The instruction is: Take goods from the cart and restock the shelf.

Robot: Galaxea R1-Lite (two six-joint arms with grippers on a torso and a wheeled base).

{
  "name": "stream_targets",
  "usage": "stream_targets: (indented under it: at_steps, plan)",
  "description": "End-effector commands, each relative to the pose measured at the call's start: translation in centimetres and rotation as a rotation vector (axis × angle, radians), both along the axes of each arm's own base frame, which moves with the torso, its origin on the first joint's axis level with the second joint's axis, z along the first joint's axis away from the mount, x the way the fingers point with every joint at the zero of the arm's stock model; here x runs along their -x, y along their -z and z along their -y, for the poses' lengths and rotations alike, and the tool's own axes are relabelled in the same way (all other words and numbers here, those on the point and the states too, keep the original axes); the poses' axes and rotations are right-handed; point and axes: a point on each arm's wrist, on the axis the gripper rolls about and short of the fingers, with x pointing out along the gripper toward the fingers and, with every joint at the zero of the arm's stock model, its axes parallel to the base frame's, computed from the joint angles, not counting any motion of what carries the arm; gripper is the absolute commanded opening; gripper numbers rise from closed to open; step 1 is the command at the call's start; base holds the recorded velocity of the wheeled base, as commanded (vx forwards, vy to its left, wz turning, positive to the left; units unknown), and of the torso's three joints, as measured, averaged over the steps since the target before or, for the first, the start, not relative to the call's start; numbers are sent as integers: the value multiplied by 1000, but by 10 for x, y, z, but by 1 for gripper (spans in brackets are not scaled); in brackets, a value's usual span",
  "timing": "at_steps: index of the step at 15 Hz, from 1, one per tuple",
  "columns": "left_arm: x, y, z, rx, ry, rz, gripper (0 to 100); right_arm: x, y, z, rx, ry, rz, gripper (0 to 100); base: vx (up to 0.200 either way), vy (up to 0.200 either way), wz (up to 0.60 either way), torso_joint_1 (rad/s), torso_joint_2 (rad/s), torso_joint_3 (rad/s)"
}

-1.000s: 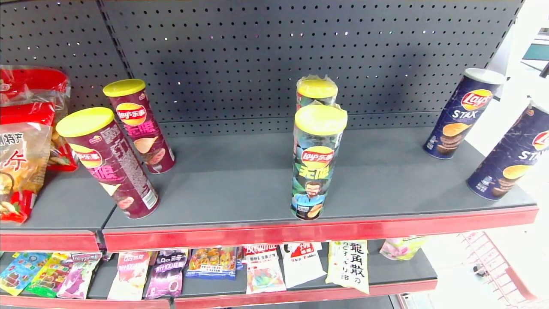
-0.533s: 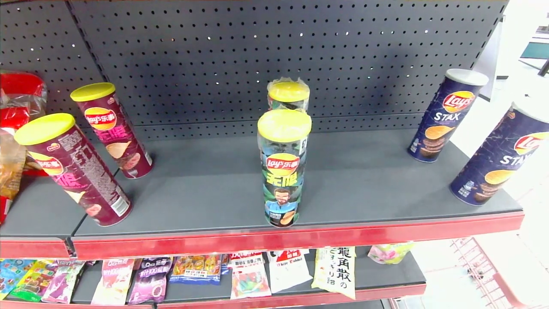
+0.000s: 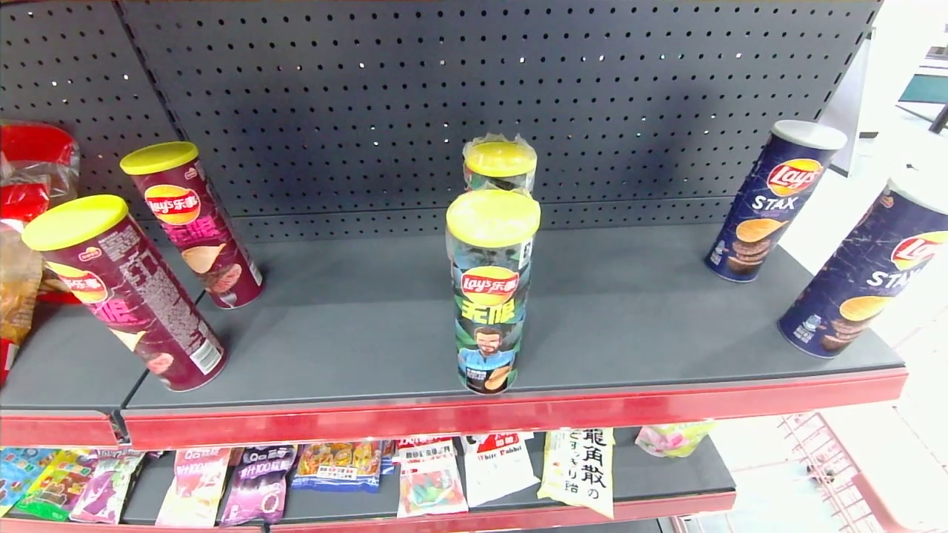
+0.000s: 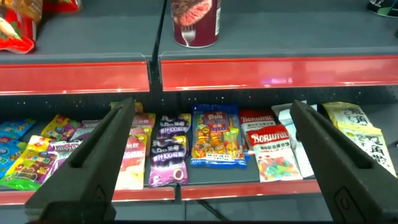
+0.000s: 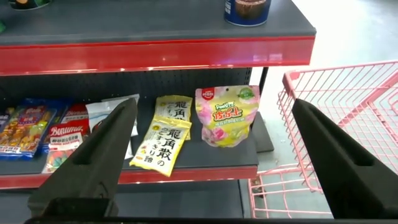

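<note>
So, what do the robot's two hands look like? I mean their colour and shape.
Both hands look alike. The left hand has two long, flat fingers in matte dark grey. They narrow towards the tips, and each has a small round mark near its wider end. The right hand has the same dark, tapered fingers with plain, smooth faces.

A dark grey pegboard [image 3: 415, 89] forms the back wall. Right of the pegboard, pale floor [image 3: 929, 385] lies in bright light.
</note>
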Motion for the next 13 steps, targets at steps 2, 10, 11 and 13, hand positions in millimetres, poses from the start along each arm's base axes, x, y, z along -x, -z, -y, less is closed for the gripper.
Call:
stream_targets:
  at_steps: [2, 10, 11, 13]
  plan:
    - [0, 0, 0, 0, 0, 1, 100, 0, 0, 0, 2, -1, 1, 100, 0, 0, 0, 0, 0, 0]
    - [0, 0, 0, 0, -2, 1, 100, 0, 0, 0, 0, 4, 1, 100, 0, 0, 0, 0, 0, 0]
    - [0, 0, 0, 0, 0, 1, 100, 0, 0, 0, 0, 4, 1, 100, 0, 0, 0, 0, 0, 0]
    - [0, 0, 0, 0, 0, 1, 100, 0, 0, 0, 0, 4, 1, 100, 0, 0, 0, 0, 0, 0]
